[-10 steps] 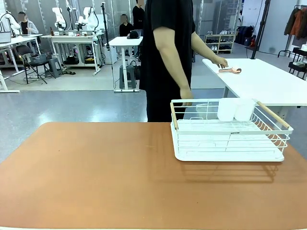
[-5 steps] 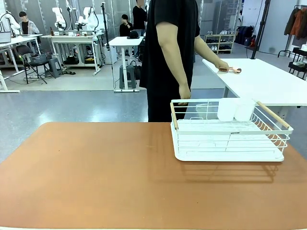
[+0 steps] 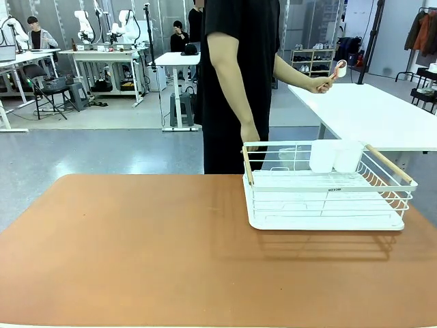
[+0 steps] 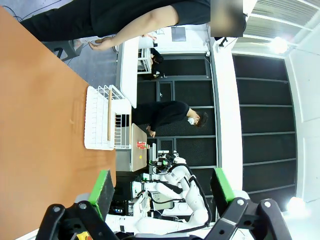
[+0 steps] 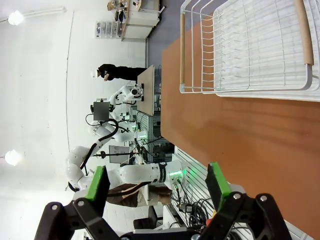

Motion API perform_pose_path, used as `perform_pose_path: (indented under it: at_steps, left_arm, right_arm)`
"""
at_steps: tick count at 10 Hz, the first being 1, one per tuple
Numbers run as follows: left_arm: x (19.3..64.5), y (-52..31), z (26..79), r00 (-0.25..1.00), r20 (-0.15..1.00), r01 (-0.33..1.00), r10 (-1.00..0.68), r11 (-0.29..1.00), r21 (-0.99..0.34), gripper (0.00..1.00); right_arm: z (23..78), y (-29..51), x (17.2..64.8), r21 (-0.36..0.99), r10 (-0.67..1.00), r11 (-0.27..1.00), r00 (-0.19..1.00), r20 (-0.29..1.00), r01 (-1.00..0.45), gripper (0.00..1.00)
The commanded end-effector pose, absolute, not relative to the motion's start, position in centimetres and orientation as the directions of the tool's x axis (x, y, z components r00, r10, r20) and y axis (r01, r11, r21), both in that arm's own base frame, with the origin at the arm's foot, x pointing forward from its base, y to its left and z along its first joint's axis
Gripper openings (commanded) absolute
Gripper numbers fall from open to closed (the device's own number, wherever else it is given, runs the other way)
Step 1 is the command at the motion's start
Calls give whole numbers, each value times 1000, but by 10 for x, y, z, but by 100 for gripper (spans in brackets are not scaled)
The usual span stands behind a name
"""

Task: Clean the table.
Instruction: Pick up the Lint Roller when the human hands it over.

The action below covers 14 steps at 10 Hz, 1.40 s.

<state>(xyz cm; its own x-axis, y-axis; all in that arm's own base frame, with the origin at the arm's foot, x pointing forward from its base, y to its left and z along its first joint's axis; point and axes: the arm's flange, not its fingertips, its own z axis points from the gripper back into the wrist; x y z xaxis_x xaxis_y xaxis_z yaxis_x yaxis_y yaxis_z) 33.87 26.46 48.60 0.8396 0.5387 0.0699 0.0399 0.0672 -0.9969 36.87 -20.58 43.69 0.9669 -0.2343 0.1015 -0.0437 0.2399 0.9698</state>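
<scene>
While a hand (image 3: pixel 318 85) holds a utensil (image 3: pixel 334 70) beyond the table (image 3: pixel 136 253), your left gripper (image 4: pixel 162 187) and right gripper (image 5: pixel 157 185) hang with jaws spread and empty: cleaning looks unstarted, with the rack (image 3: pixel 321 222) your likely target.

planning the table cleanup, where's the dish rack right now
In the front view the white dish rack sits on the right side of the brown table, near its far edge, just in front of the standing person.

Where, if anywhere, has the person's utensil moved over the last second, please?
Yes: the utensil has risen off the white table, held up in the person's hand.
</scene>
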Motion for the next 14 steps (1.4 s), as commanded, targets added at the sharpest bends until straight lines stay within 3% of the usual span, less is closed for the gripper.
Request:
perform_pose_path:
  at_steps: [1,14]
  left_arm:
    - [334,265,487,847,72,45,527,64,-997,100]
    - [334,265,487,847,72,45,527,64,-997,100]
  right_arm:
    - [440,-203,366,972,-236,230,967,101,-45,100]
    - [440,-203,366,972,-236,230,967,101,-45,100]
